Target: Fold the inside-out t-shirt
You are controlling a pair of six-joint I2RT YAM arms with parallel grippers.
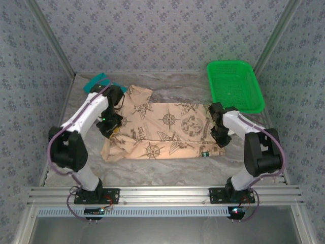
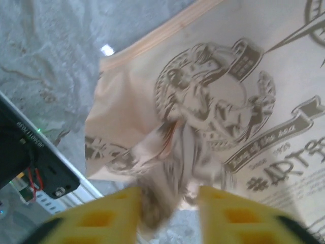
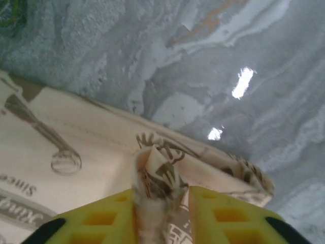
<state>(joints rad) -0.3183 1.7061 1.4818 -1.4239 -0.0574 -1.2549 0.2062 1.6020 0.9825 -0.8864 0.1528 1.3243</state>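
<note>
The inside-out t-shirt (image 1: 162, 133), peach-beige cloth with dark brown nautical prints, lies spread mid-way on the grey marbled table (image 1: 167, 170). At its 9 o'clock edge we see the left gripper (image 2: 170, 198) with jaws parted around a blurred bunch of cloth. At 3 o'clock a fold fills the right gripper (image 3: 161, 198); clamped or released, we cannot tell.

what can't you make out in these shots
Top view: teal cloth, mostly hidden behind the left arm.
Top view: label on the t-shirt, too small to read.
Left wrist: cloth between the fingers is blurred; gripped or loose, cannot tell.
Right wrist: the t-shirt fold between the fingers runs off the bottom edge.
</note>
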